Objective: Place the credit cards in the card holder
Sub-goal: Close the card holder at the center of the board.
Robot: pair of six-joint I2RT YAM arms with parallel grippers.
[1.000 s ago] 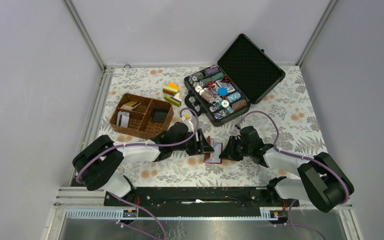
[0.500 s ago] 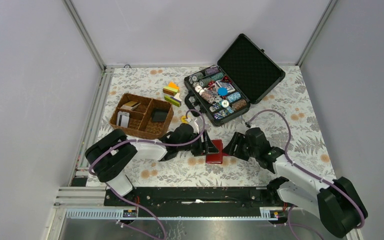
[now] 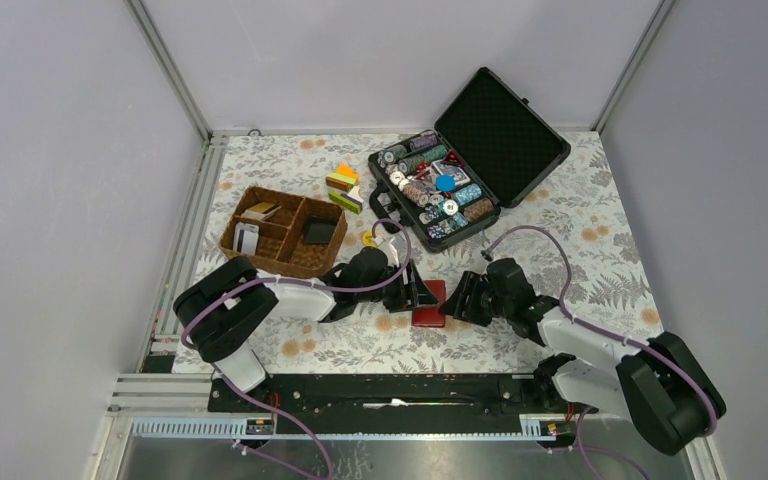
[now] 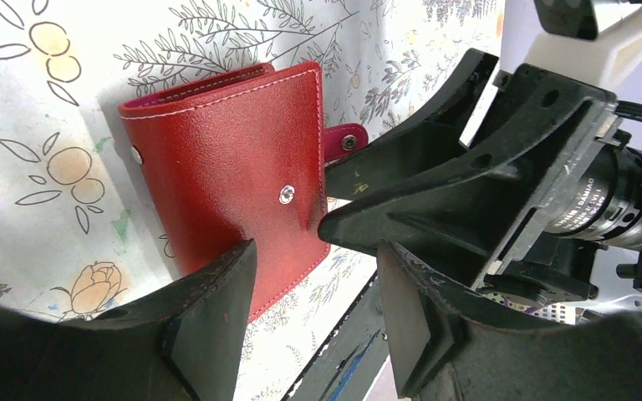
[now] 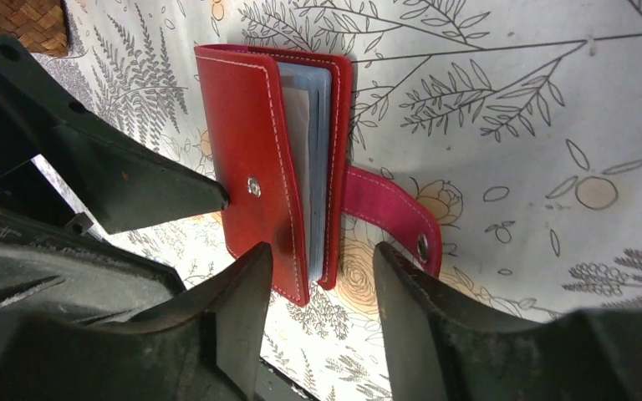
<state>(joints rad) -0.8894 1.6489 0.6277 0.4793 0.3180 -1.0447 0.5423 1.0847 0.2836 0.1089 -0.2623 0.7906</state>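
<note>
Lying almost shut near the tabletop's front edge: small red leather wallet.
Left fingers and right fingers are spread, pinching nothing; unsnapped, it could flop open.

Item: red card holder, lying on floral-print tabletop, centre of view; covers folded almost shut, light-blue and pale inner leaves showing along the gap. Magenta closure strap unfastened, trailing to 4 o'clock, metal snap at its end. Right gripper at 6 o'clock, jaws apart, straddling the holder's near end. Left gripper at 9 o'clock, one fingertip at the cover by its snap stud. Wicker basket corner at 11 o'clock.
</note>
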